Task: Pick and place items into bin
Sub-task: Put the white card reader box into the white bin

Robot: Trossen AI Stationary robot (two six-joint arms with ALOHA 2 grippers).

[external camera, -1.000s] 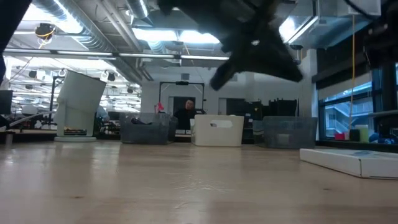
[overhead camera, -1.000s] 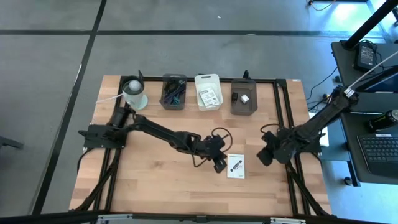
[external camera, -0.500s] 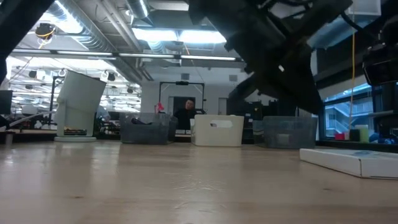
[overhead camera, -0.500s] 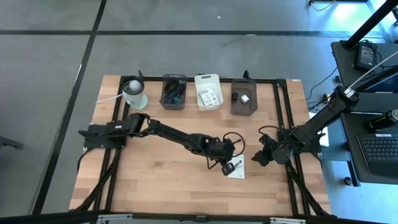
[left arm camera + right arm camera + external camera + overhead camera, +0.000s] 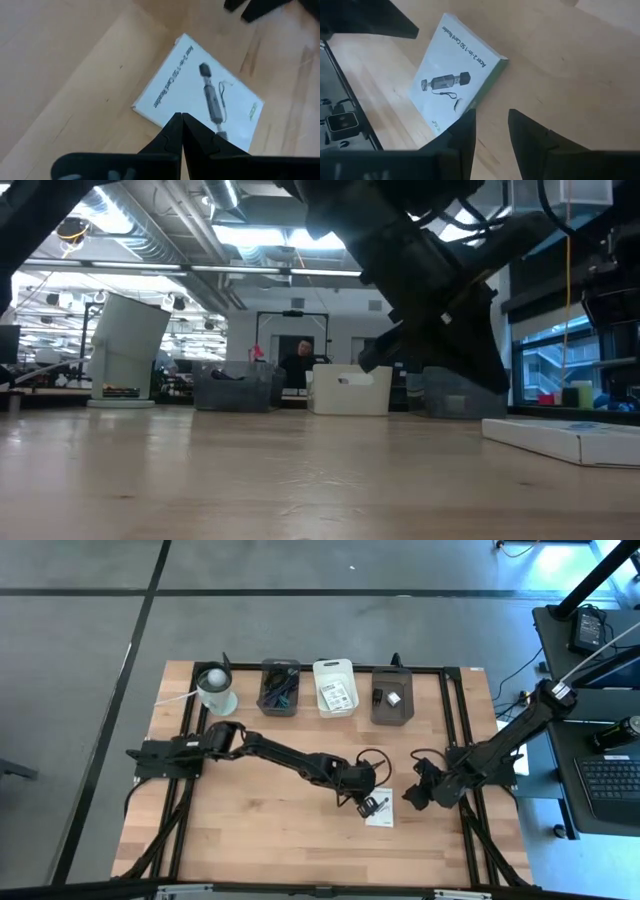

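A white printed card box [image 5: 383, 811] lies flat on the table right of centre; it also shows in the low view [image 5: 562, 439]. My left gripper [image 5: 371, 803] is shut and hovers over the box's left edge, its tips [image 5: 181, 118] above the box [image 5: 200, 100]. My right gripper [image 5: 409, 796] is open, just right of the box, with its fingers [image 5: 491, 126] pointing at the box [image 5: 454, 82]. Other items lie in three bins at the far edge: teal tools in the dark bin [image 5: 279, 688], a card in the white bin [image 5: 334, 686], and small pieces in the grey bin [image 5: 392, 696].
A round translucent tub with a white top [image 5: 215, 690] stands at the far left, beside the bins. A black frame rail [image 5: 455, 740] runs along the table's right side near my right arm. Bare wood lies at the near left.
My left gripper has moved toward the table's right and come down lower, ending over the white box's left edge. My right gripper has crept left toward the box. The box has stayed where it was.
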